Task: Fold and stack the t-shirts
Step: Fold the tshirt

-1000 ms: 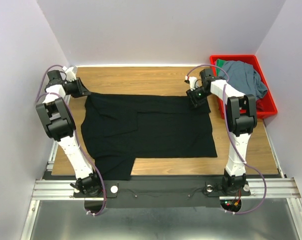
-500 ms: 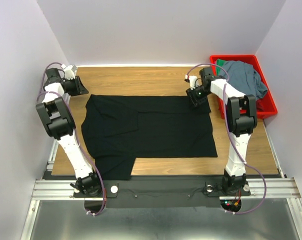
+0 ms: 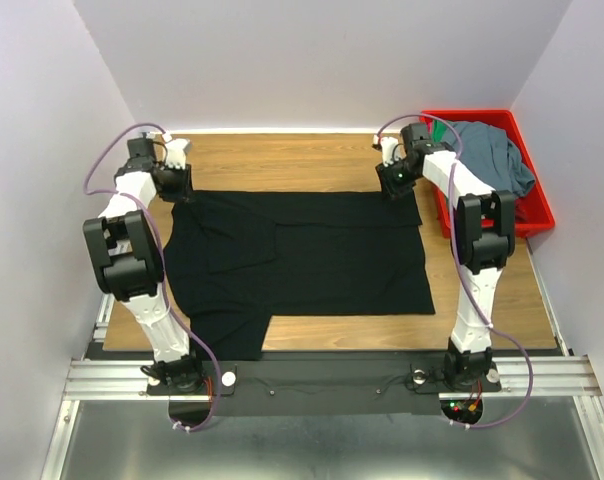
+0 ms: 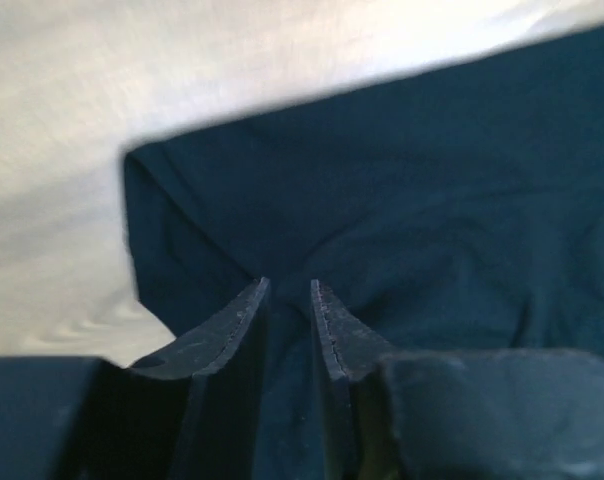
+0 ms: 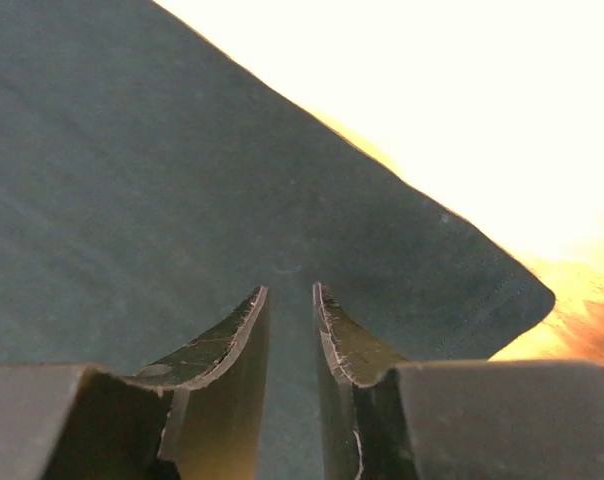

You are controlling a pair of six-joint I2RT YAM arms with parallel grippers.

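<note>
Spreading over the wooden surface, the black t-shirt lies flat; a grey-blue t-shirt waits in the red bin at far right. The left gripper and right gripper sit over the black shirt's far corners, jaws a narrow slit apart, apparently holding nothing. The fold looks about to start: both should pinch that far hem and carry it nearward together.

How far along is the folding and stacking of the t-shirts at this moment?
Done: the black t-shirt lies spread on the table, apparently with one side folded in. In hand: the left gripper and right gripper sit at its two far corners, jaws a little apart. Left: finishing this fold, then the grey-blue t-shirt and green t-shirt, both in the red bin; no stack yet.
</note>
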